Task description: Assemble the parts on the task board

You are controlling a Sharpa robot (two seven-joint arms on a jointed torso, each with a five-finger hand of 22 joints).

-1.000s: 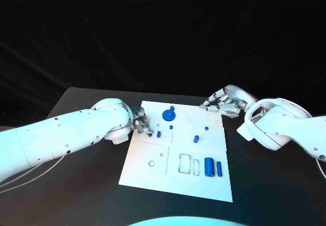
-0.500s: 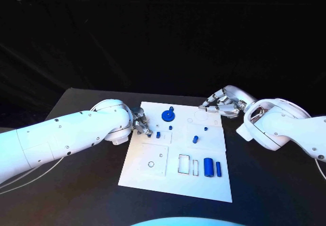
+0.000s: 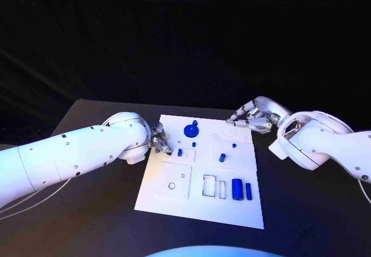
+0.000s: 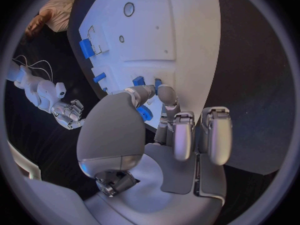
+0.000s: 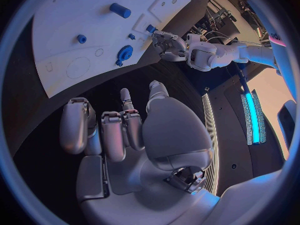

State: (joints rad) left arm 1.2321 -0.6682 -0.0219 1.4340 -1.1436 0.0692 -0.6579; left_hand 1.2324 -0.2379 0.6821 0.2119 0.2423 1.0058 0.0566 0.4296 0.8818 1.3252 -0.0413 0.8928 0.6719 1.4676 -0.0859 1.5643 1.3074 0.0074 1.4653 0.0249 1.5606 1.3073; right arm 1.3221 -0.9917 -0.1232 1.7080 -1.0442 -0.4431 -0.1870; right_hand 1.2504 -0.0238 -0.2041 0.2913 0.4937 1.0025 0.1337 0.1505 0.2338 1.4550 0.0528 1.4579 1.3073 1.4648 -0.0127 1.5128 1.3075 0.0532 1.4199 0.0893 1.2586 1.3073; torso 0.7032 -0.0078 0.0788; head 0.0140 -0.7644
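The left hand (image 3: 159, 140) sits at the left edge of the task board (image 3: 176, 193), and its thumb and a finger are closed on a small blue part (image 4: 145, 113) right beside two more small blue pieces (image 3: 180, 152) on the board. The risk, as I judge it, lies in that thin pinch: the part is largely hidden by the fingertips, so a slight tilt at the wrist could seat it crooked, or it could slip out and roll off the board's near edge onto the black table (image 3: 93, 214). A lowering hand could also nudge the neighbouring pieces.

The right hand (image 3: 252, 119) hovers off the board's far right corner with its fingers loosely curled and apart, holding nothing.

The board is a flat white plate with outlined recesses. On it are a round blue gear-like part (image 3: 190, 130) near the far edge, a short blue peg (image 3: 222, 158) mid-board, and two blue cylinders (image 3: 242, 189) lying flat beside rectangular cut-outs near the front
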